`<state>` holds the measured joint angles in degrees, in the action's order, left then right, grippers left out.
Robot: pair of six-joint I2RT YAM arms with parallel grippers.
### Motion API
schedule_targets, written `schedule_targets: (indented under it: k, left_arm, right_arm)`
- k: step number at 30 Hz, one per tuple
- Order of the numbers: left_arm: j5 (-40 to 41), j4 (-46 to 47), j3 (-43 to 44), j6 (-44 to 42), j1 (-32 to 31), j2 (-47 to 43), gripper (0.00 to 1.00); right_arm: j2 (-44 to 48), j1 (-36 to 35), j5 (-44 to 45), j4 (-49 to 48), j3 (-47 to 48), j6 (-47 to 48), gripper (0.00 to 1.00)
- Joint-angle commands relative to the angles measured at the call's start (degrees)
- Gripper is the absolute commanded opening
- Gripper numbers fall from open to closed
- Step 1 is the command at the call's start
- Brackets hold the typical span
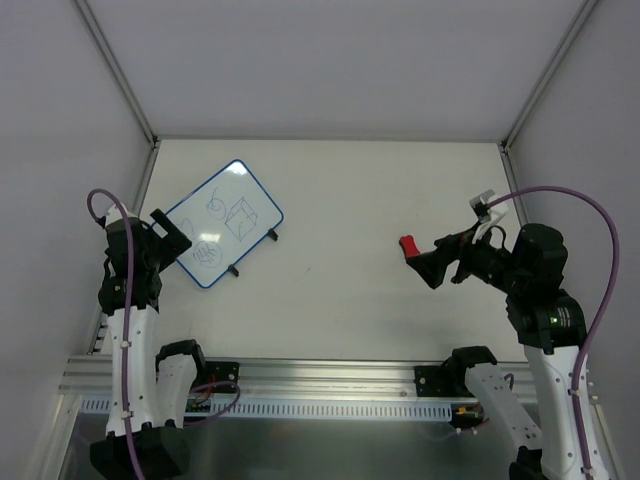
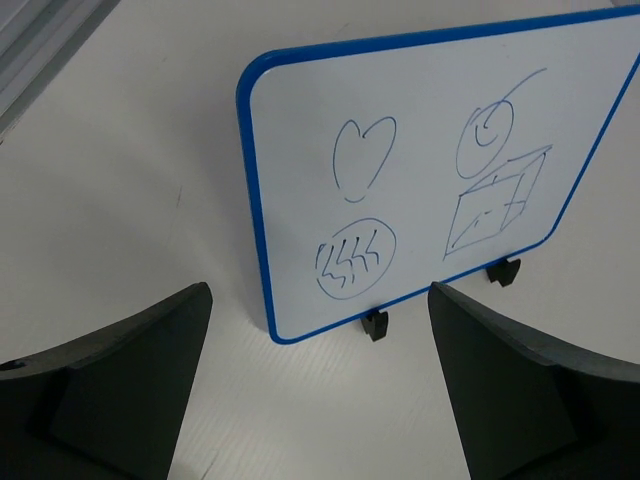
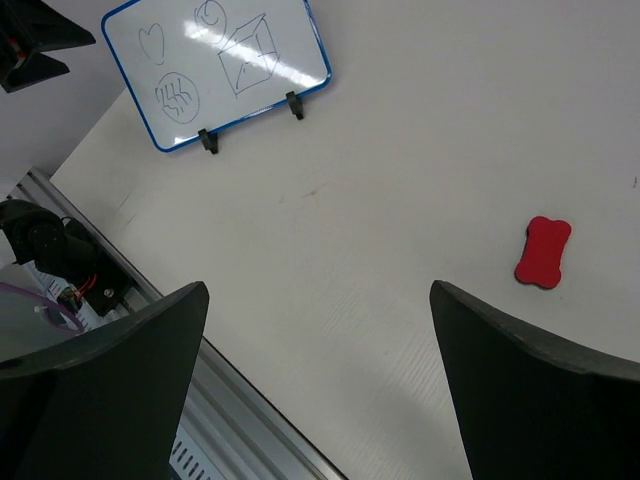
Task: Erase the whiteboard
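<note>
Checked near edge first: found rail (image 1: 330, 372) along front of table (image 1: 340, 200), both arm bases fixed to it. Noted purple cable (image 1: 545, 189) looping off R arm, similar one on L arm.

Found L gripper (image 1: 168, 236) raised at table's L side, jaws spread wide, nothing held. Saw both fingers (image 2: 130, 370) bare in L wrist view, board (image 2: 420, 160) beyond the gap. Placed gripper tip just beside board's near-L edge per top view; cannot tell whether touching.

Found R gripper (image 1: 432, 268) on R side, pointing L, jaws likewise wide apart, nothing held. Saw only bare table between its fingers in R wrist view. Located red eraser (image 3: 543, 252) flat on table, just outside one finger, not gripped. Placed it just beside gripper tip per top view.

Located board on table's far-L part, well apart from eraser & R gripper. Found it turned at an angle to table edges, propped on two black feet (image 2: 375, 325) along its lower long edge, face tilted up. Noted blue rim, rounded corners. Counted four blue sketches on white face, all intact: heart, swirl in circle, box, zigzags in circle. Recorded erasing as not yet done.
</note>
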<state>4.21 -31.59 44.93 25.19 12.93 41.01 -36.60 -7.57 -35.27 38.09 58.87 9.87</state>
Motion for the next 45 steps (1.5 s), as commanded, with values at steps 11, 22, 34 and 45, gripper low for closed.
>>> schedule_targets:
  k: [11,22,34,45]
  left_arm:
    - [-19.05,19.64,-5.64,-6.55,14.66,5.38,0.73]
    - [-22.31,21.75,-4.32,-13.32,17.92,9.43,0.75]
    - [-34.35,31.24,-11.35,-14.64,19.85,11.02,0.55]
    - [-35.05,33.53,-13.28,-14.47,21.96,12.25,0.55]
  right_arm:
    - [0.74,-5.87,-7.53,-4.6,-3.85,2.26,0.99]
    - [2.41,-11.93,-7.8,-4.51,-4.47,4.28,0.99]
    - [4.96,-15.71,-9.03,-4.51,-6.4,6.04,0.99]
    - [6.45,-15.89,-9.3,-4.42,-7.9,6.83,0.99]
